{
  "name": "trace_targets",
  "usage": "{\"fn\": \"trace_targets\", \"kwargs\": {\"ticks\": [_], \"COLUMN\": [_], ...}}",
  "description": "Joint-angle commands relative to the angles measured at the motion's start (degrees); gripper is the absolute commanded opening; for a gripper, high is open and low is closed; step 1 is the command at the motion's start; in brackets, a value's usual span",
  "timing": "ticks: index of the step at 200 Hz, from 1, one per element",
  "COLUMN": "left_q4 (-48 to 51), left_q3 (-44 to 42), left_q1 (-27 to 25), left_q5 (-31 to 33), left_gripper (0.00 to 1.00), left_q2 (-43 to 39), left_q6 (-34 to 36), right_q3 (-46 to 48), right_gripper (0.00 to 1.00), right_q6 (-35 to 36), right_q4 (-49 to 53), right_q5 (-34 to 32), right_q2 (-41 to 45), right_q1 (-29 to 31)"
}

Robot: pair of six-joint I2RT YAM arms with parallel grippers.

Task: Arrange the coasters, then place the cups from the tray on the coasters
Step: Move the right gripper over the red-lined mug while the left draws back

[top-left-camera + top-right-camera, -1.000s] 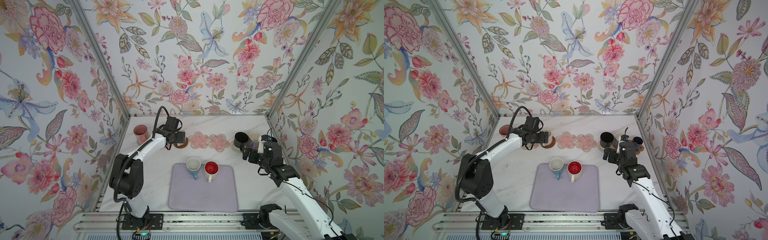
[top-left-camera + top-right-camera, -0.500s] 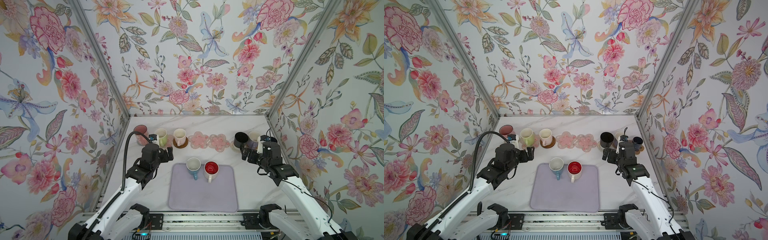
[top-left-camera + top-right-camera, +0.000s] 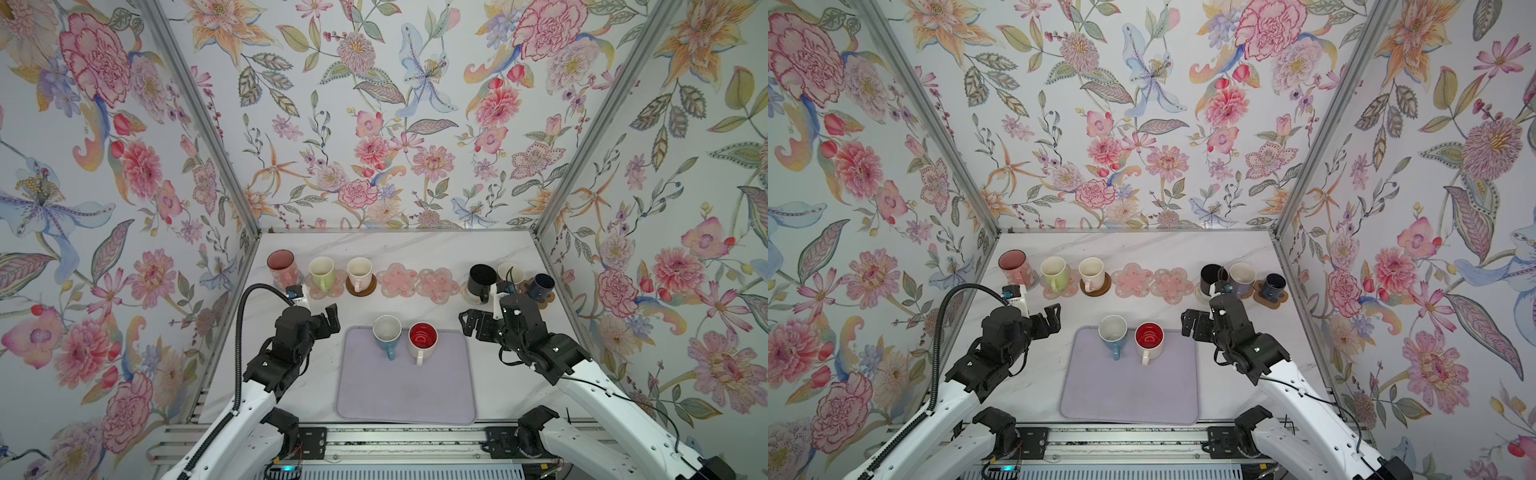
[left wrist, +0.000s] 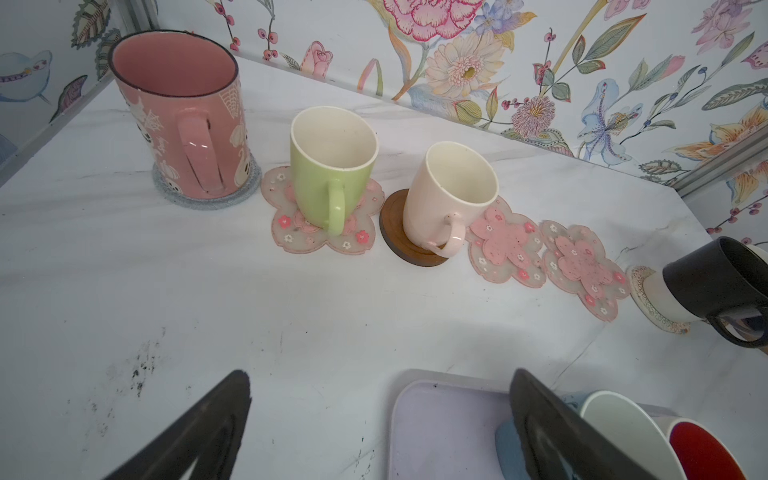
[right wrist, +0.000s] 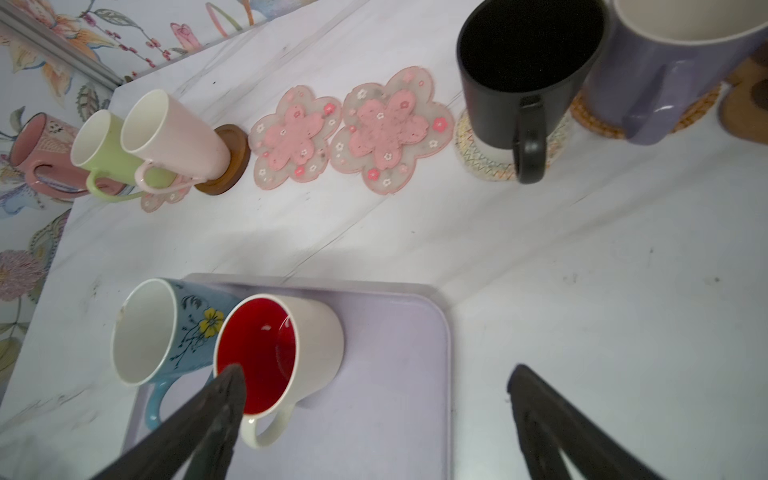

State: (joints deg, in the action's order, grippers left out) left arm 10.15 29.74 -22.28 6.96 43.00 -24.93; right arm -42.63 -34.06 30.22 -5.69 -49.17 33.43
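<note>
Hovering empty, jaws spread, left gripper and right gripper flank the pale lavender rectangular tray at ten and two o'clock

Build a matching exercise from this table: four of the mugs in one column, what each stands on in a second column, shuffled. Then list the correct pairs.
Column 1
1. lime-green ceramic mug
2. cream ceramic mug
3. black ceramic mug
4. blue floral mug

Column 2
A. pale lavender rectangular tray
B. woven round coaster
C. translucent pink flower-shaped coaster
D. brown wooden disc coaster

Pairs: 1-C, 2-D, 3-B, 4-A
</note>
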Motion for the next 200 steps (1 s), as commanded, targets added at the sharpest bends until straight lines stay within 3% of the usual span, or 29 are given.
{"fn": "trace_targets", "kwargs": {"ticks": [1, 46, 89, 200], "left_q4": [-1.4, -0.7, 1.3, 1.7], "left_q3": [-0.8, -2.0, -2.4, -3.2], "left_q1": [-0.1, -0.1, 0.0, 0.0], "left_q5": [2.6, 3.1, 5.1, 4.9], "left_gripper": [0.99, 0.99, 0.99, 0.99], "left_q2": [-1.0, -2.2, -4.3, -6.0], "left_q6": [-0.7, -1.6, -0.9, -1.8], "right_q3": [1.4, 1.0, -0.1, -1.4], "right_gripper": [0.99, 0.99, 0.99, 0.99], "right_q6": [-8.5, -16.5, -21.6, -24.8], "right_q4": [3.6, 4.1, 3.7, -5.9], "right_q5": [-7.3, -17.3, -20.0, -18.6], "right_q2": [0.6, -4.3, -10.8, -25.2], "right_q1": [7.1, 20.2, 26.9, 31.5]}}
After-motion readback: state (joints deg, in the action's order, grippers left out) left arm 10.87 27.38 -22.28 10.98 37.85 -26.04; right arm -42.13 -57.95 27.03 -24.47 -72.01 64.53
